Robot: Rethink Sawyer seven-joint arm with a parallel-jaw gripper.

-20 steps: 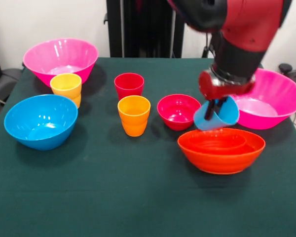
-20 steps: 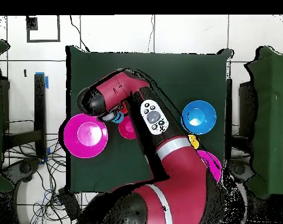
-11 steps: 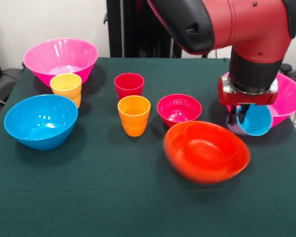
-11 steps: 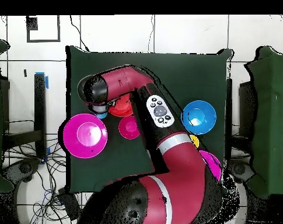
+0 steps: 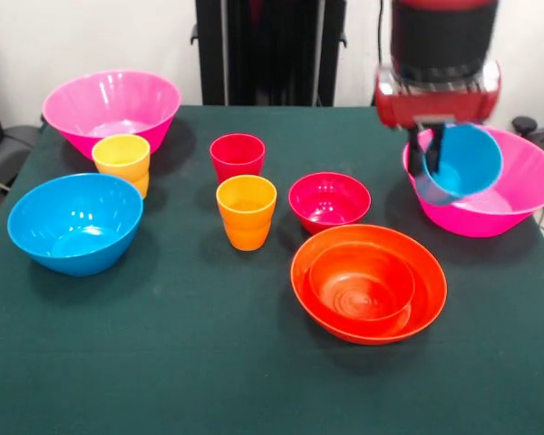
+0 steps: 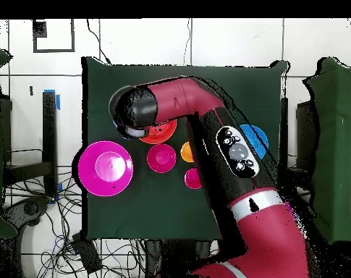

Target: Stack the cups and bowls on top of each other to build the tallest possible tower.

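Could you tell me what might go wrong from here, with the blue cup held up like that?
The gripper pinches only the rim of the blue cup, which hangs tilted on its side, so it could slip or swing. Released here, it would likely drop beside the pink bowl rather than land upright.

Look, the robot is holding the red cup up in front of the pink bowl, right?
Not quite. The cup in the gripper is the blue cup, not red. The front view shows it held tilted in front of the pink bowl, while the red cup stands on the table.
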